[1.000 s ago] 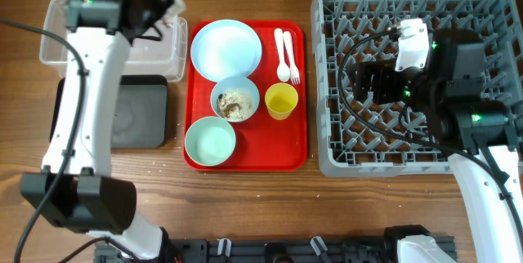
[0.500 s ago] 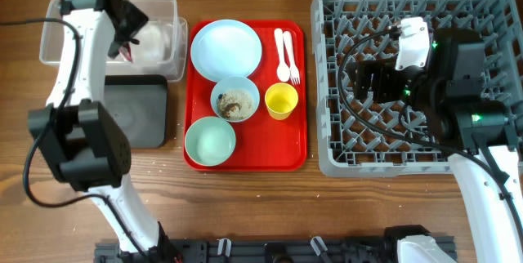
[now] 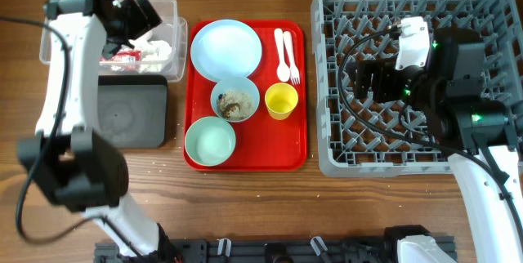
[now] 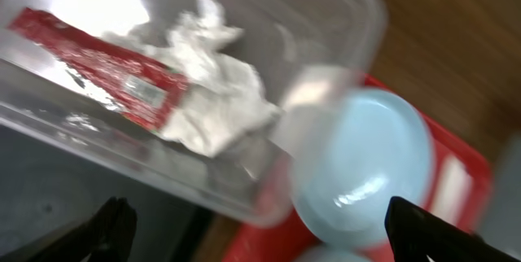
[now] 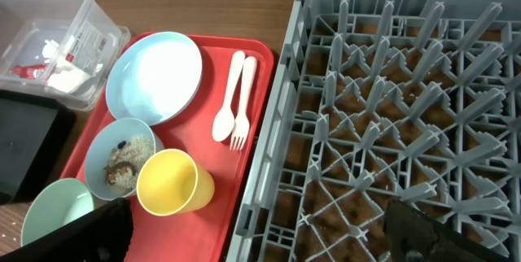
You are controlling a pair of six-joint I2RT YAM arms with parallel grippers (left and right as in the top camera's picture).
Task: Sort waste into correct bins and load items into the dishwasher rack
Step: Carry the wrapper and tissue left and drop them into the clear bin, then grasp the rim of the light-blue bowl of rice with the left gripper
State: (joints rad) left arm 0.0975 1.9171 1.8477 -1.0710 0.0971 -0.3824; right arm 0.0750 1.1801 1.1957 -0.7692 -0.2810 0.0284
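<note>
Swung over the clear tub (image 3: 178,26), the left fingers (image 4: 110,229) have parted and hang empty; red wrapper (image 4: 98,63) and soft tissue (image 4: 216,91) lie inside. Beyond, the scrap-filled blue bowl (image 3: 216,95) looks stiff, slick: pinch its rim. Right fingers (image 5: 98,225) stand wide over the rack (image 3: 343,157).

Upright pegs (image 5: 387,16) crowd the whole dishwasher rack (image 3: 320,91).

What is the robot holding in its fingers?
Nothing. The left fingers and right fingers are open; the red wrapper and tissue lie in the clear tub.

Left gripper (image 4: 259,225), right gripper (image 5: 256,228): jaws apart
</note>
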